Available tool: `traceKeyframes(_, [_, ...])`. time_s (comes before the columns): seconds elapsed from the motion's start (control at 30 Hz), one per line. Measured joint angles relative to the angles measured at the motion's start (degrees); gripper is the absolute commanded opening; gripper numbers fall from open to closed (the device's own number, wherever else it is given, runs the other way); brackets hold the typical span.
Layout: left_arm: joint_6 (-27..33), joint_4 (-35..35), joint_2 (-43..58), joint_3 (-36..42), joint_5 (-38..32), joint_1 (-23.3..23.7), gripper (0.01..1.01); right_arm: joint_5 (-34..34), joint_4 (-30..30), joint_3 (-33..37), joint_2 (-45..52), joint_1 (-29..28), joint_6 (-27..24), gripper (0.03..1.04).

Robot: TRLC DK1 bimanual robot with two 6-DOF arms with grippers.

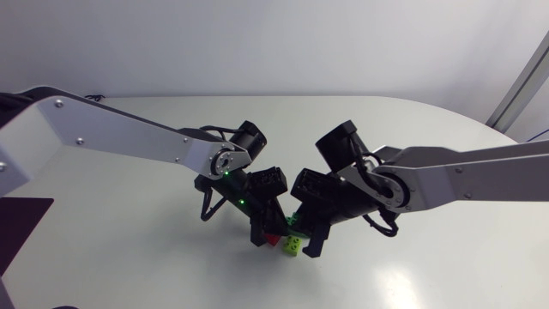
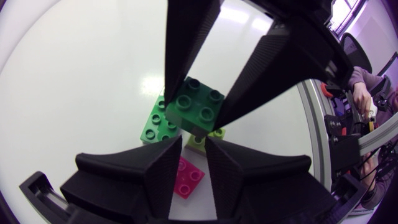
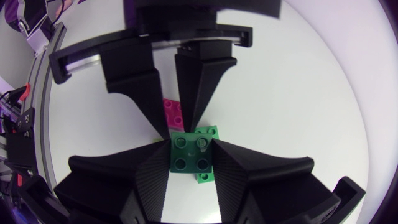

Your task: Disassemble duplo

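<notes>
Right gripper (image 3: pixel 191 148) is clamped on the dark green brick (image 3: pixel 189 155), and a lime brick (image 3: pixel 205 178) lies apart on the counter. Left gripper (image 2: pixel 194 146) faces it closely; its grip cannot be told. A red brick (image 2: pixel 186 177) lies beside them on the counter (image 2: pixel 74 74).

Two sides of dark green block (image 2: pixel 198 106): right gripper (image 3: pixel 191 147) clamps them.
Facing side: left gripper (image 2: pixel 194 144) crowds in.
Low beside it: light green block (image 2: pixel 155 127), red block (image 2: pixel 188 177).
Farther out: table (image 2: pixel 74 81) open for passage.
</notes>
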Motion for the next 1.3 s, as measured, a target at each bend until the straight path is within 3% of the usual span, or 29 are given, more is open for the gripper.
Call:
traceKeyframes(0.27, [0.22,0.00,-2.62,-0.94,-1.53,-0.35,0.293,0.26,3.10,2.08,4.33,-6.93,-0.46,0.28])
traceKeyframes(0.43, [0.42,0.02,-2.64,-1.70,-2.99,-0.33,0.311,1.03,5.05,4.76,10.23,-8.15,-0.46,0.29])
traceKeyframes(0.57, [0.39,0.00,-3.32,-2.38,-3.30,-0.07,0.398,1.53,5.35,7.19,14.01,-8.20,-0.44,0.32])
traceKeyframes(0.63, [0.39,0.02,-3.85,-2.45,-3.93,0.31,0.487,1.77,5.49,8.13,15.37,-8.20,-0.44,0.42])
traceKeyframes(0.73, [0.39,0.15,-4.68,-2.73,-4.44,0.96,0.539,2.08,5.44,8.44,15.98,-8.20,-0.44,0.81])
traceKeyframes(0.8, [0.37,0.24,-5.20,-3.19,-5.05,1.27,0.607,2.43,5.49,8.44,15.93,-8.20,-0.42,0.99])
traceKeyframes(1.0, [-0.13,0.44,-7.80,-4.90,-7.48,1.79,0.692,2.64,5.18,6.23,10.84,-8.20,-0.20,1.00])
traceKeyframes(1.17, [-2.67,3.65,-13.66,-7.41,-13.44,3.45,0.987,3.32,3.52,4.31,1.18,-8.24,1.73,1.00])
traceKeyframes(1.3, [-6.19,7.45,-19.12,-9.07,-22.47,5.57,0.987,7.82,3.63,1.53,-7.13,-8.66,3.74,1.00])
